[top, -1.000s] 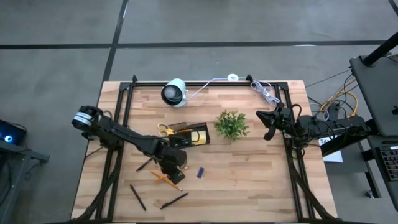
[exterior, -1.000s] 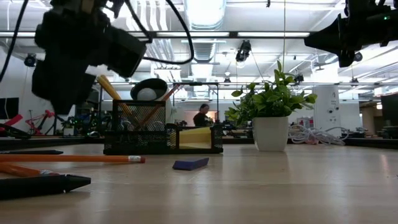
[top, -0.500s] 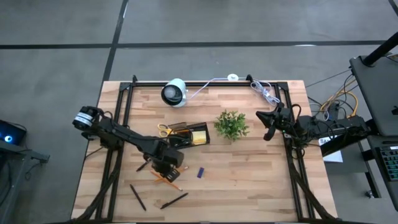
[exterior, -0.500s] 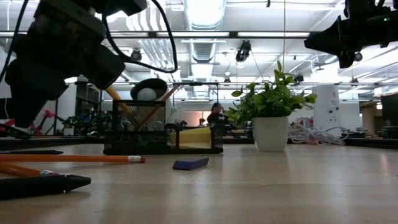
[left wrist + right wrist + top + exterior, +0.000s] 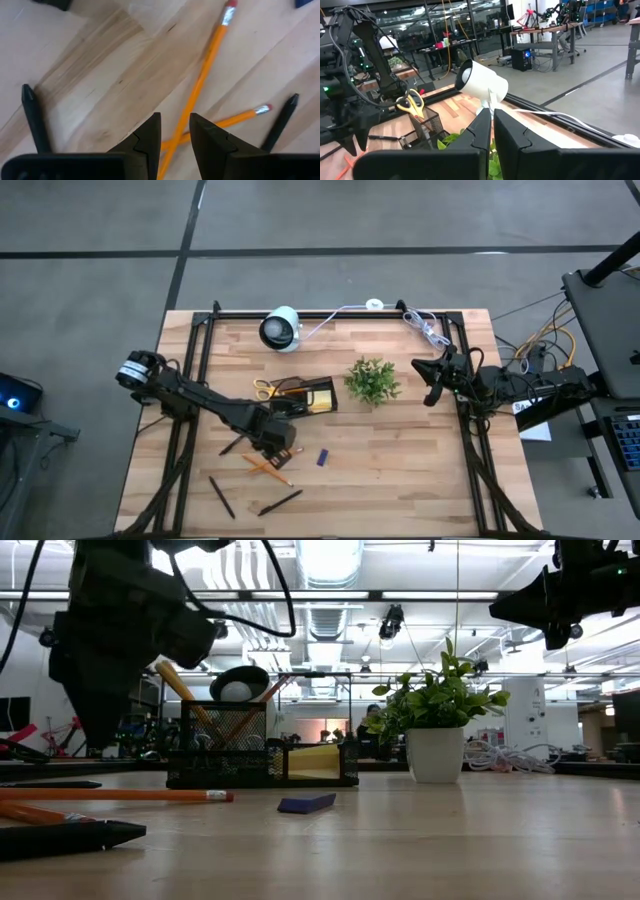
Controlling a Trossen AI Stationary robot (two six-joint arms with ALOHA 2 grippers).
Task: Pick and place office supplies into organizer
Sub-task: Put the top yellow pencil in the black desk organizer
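Left wrist view, open left hand (image 5: 174, 131) straddling crossed orange pencils (image 5: 201, 84)

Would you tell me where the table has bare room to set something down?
Bare wood lies right of the blue piece, between the plant and the table's near edge. It is crowded around the organizer, pencils and pens, where the left gripper hovers.

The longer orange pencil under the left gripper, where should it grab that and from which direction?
Probably mid-shaft, from straight above. The longer orange pencil lies flat on the table, crossing a second pencil near its lower end. The left gripper is above that crossing, fingers slightly apart; gripping further toward the eraser end should avoid catching both.
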